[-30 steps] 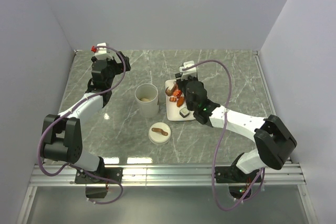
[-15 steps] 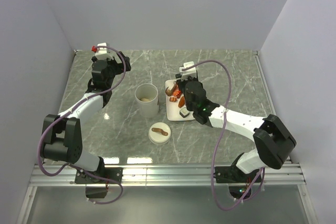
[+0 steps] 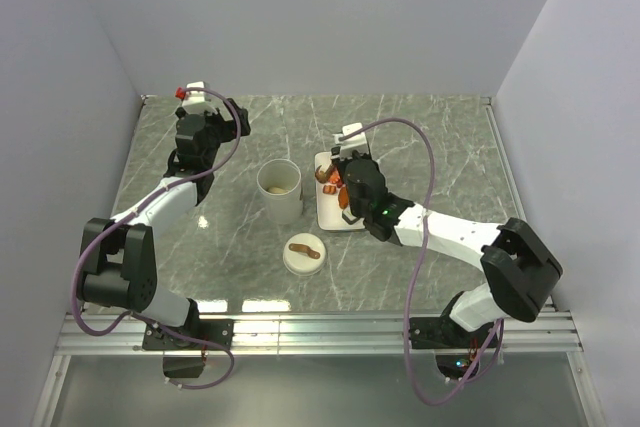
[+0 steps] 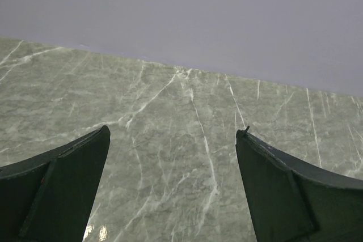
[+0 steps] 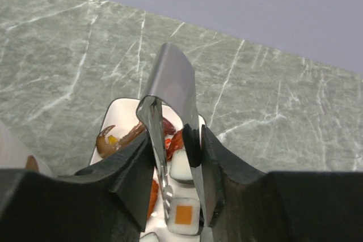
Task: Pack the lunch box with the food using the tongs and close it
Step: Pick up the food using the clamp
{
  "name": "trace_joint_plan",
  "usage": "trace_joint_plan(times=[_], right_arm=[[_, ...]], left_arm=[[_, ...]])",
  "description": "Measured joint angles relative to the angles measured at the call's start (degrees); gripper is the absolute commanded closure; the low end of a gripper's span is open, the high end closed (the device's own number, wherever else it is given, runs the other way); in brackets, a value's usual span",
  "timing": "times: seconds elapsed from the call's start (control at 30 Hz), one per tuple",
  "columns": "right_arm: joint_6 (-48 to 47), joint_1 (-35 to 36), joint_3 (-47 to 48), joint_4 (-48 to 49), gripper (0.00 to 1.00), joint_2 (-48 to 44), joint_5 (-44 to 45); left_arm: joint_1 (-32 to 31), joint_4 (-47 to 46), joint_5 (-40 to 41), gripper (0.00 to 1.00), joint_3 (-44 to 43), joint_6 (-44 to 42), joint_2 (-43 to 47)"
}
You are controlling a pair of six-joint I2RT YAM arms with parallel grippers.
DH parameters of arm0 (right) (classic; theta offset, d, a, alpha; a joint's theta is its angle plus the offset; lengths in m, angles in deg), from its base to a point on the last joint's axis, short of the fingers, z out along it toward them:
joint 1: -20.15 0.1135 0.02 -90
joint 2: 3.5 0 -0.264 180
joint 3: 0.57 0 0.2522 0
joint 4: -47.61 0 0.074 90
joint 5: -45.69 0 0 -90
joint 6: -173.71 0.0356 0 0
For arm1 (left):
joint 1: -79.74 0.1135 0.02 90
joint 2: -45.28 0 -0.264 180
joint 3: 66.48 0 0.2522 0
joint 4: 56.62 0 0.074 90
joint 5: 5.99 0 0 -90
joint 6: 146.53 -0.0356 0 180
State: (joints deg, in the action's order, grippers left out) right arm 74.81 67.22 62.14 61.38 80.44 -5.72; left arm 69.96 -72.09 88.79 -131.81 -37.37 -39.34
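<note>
Right gripper (image 5: pixel 174 160) — jaws half-closed — clamps the tongs (image 5: pixel 170 80) over the food (image 5: pixel 183 215).

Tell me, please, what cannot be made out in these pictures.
- Whether the tongs grip any piece: right wrist view, tips partly behind the right claw; top view, claw covers them.
- Inside of the lunch box: top view, too small; only something beige shows.
- The food on the plate: top view, partly under the right claw, too small to count.
</note>
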Motion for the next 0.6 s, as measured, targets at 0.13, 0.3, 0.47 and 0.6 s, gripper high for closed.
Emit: trace_joint_plan(times=[0.13, 0.3, 0.47, 0.6], right_arm=[[-0.39, 0.07, 0.46, 0.07, 0.71, 0.68, 1.01], [-1.55, 0.66, 0.7, -0.17, 0.72, 0.74, 2.51], [-4.79, 1.38, 1.97, -0.59, 0.72, 0.61, 4.28], [-7.78, 1.92, 3.17, 0.07, 0.73, -0.61, 4.63]], left_arm=[[-0.26, 0.02, 0.02, 0.01, 0.0, -0.02, 0.02], [-0.46, 0.02, 0.11, 0.01, 0.0, -0.02, 0.02], [-0.57, 0.02, 0.24, 0.0, 0.0, -0.02, 0.02], [-0.57, 0.04, 0.61, 0.01, 0.0, -0.02, 0.02]])
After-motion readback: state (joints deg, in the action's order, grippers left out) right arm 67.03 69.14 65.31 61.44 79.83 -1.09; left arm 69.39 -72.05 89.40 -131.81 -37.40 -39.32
